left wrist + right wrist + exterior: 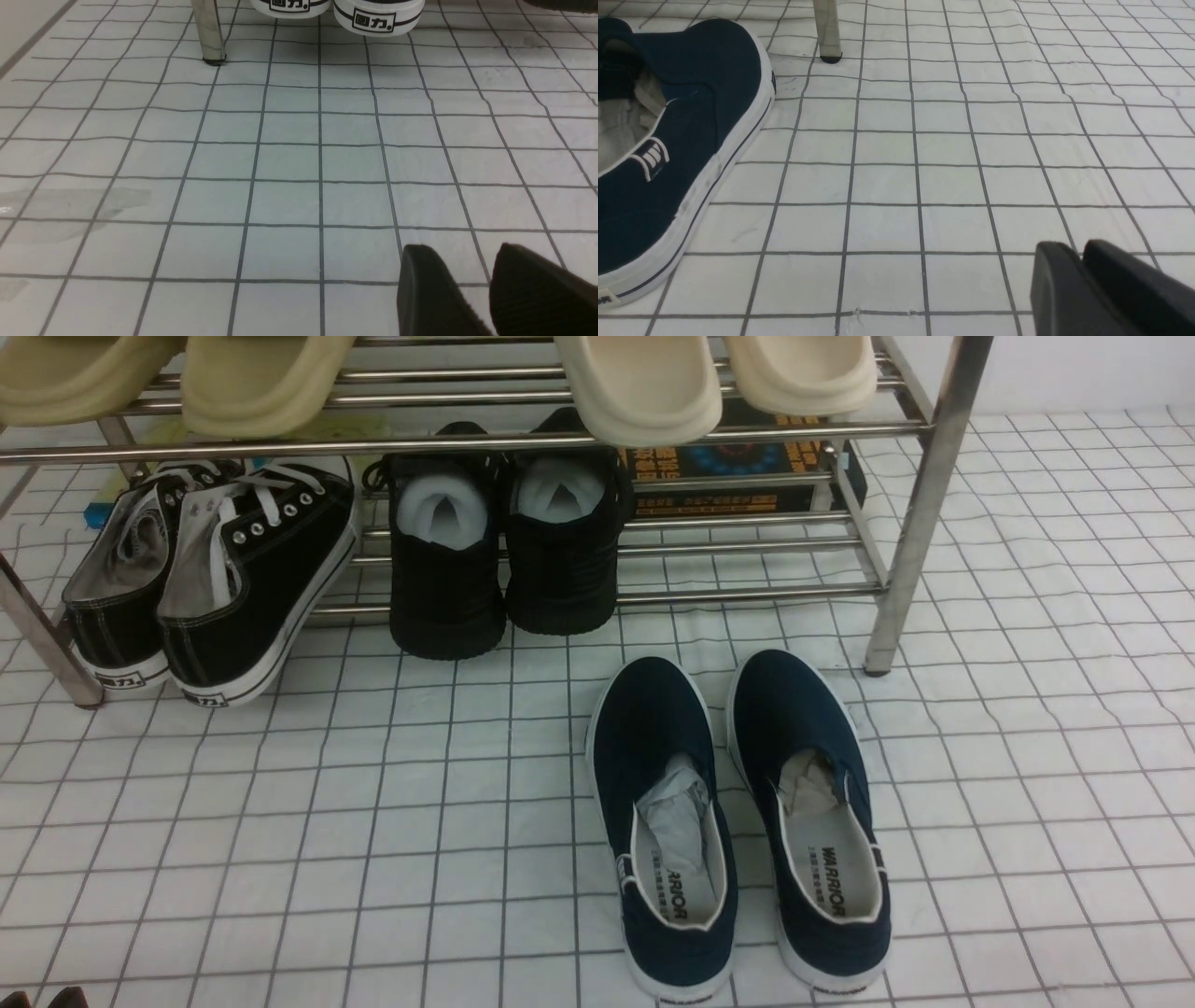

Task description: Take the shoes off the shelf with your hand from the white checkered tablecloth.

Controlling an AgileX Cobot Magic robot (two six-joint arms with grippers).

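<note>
A: On the white checkered tablecloth point(280, 821), near and right of centre, the shoes point(738, 821) sit side by side, heels toward us and toes toward the shelf point(920, 504). They are off the rack, just in front of its right front leg.

B: And the fingers?

A: The right gripper point(1080, 261) shows only two dark tips with barely a sliver between them, holding nothing; it hangs over bare cloth to the right of the right shoe. The left gripper point(472, 275) has a narrow gap between its tips and is empty too.

B: How would the shoes handle?

A: I judge them light and soft: canvas uppers that give way, with paper stuffing point(677, 821) keeping some shape. The white rubber sole is the stiffer part. The heel collar or the side wall looks the best hold; the toe cloth would crumple.
</note>
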